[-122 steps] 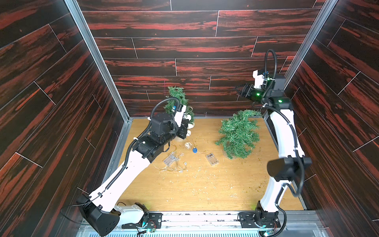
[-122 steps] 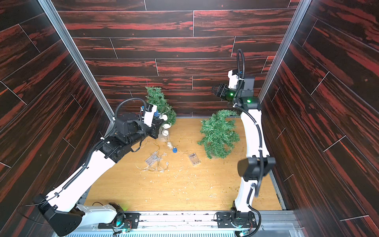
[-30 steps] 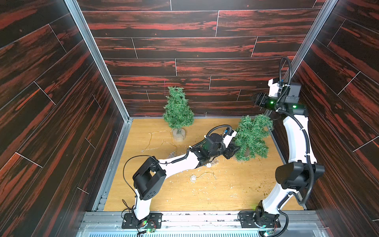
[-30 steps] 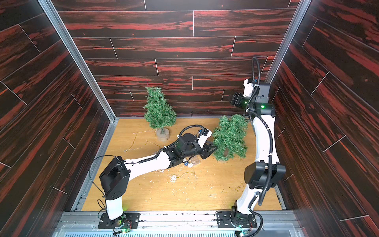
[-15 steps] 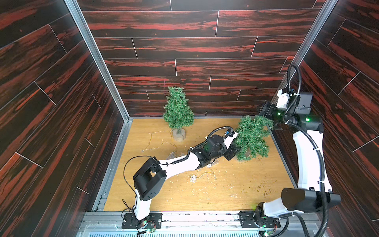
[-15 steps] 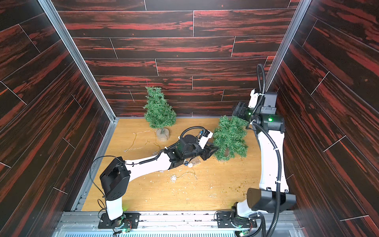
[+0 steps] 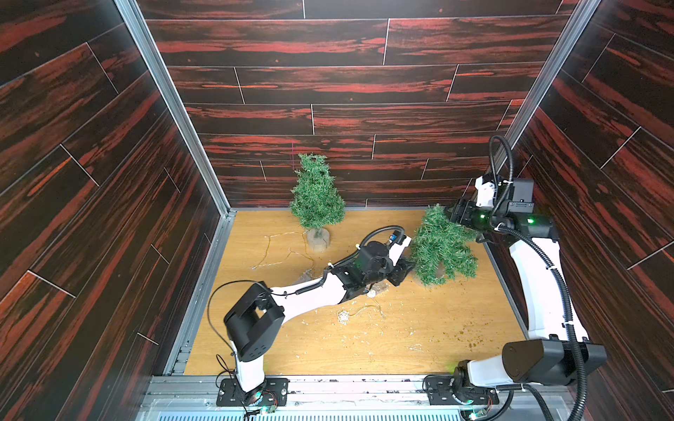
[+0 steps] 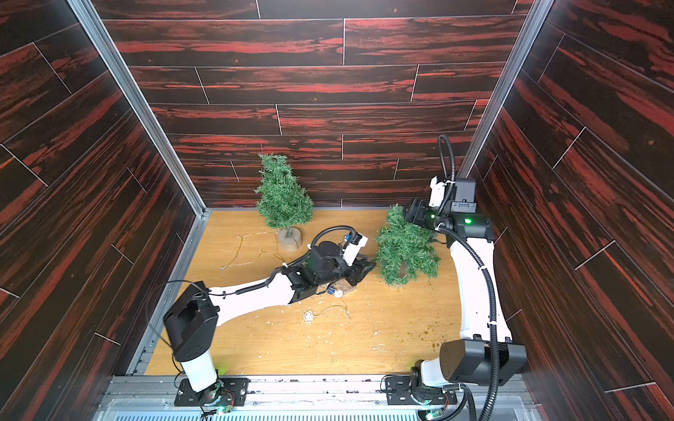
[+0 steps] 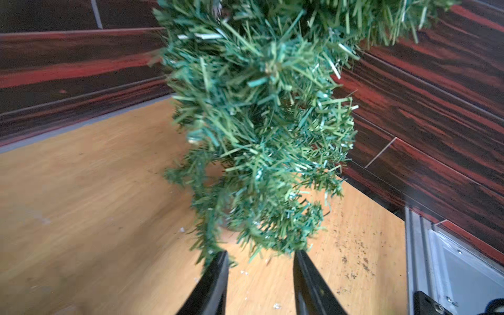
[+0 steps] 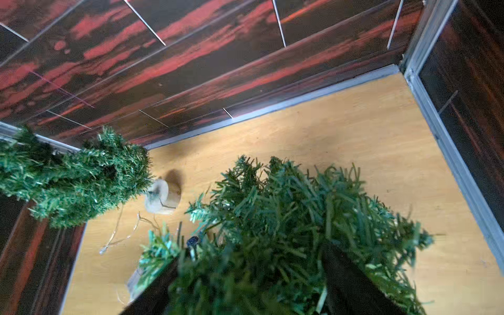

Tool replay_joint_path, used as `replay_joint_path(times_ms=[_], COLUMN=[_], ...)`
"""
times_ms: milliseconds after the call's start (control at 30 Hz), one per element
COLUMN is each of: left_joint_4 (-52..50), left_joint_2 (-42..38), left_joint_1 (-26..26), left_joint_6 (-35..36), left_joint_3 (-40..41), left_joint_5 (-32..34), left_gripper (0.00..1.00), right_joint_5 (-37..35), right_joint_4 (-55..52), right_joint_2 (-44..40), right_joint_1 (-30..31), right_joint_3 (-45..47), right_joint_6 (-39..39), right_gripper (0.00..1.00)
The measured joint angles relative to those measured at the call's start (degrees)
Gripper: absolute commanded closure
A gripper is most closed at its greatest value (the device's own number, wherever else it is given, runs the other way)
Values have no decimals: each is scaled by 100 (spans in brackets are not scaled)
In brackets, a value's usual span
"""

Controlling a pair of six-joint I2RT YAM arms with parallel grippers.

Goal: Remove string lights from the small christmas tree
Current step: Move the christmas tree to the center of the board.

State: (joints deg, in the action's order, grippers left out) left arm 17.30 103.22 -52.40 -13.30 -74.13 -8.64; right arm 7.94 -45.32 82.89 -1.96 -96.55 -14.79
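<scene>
Here, thin wiry string lights (image 7: 343,316) lie loosely curled.

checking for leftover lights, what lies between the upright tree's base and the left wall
A thin pale wire strand lies on the table there; both top views show it.

Just ahead of your left tool (image 9: 260,255) is the tilted tree (image 7: 441,248); its top lies between your right tool's (image 7: 454,215) fingers. Well behind the left tool, the upright tree (image 7: 316,198) stands on the counter (image 7: 419,346), with a wire (image 7: 281,251) beside its base.
</scene>
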Motion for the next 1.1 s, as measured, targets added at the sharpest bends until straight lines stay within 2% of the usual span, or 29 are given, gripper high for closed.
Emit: replay_joint_path(times_ms=[100,233,467,800,1100], left_joint_4=[-9,-7,-9,-24,-9], left_joint_2=[-249,-553,-717,-791,-1290], left_joint_1=[46,122,229,356,487], left_joint_6=[48,129,181,260,275], left_joint_3=[166,365,562,796,1314], left_joint_5=[111,247,354,487,892], left_gripper=[58,58,58,58,58], right_joint_5=[7,50,166,533,713], right_joint_4=[219,487,997,1838,2374], right_joint_2=[22,179,310,763,1296], right_joint_1=[7,9,13,17,114], right_joint_3=[-2,-20,61,20,-297], right_joint_6=[17,35,140,267,579], right_gripper=[46,55,82,86,85])
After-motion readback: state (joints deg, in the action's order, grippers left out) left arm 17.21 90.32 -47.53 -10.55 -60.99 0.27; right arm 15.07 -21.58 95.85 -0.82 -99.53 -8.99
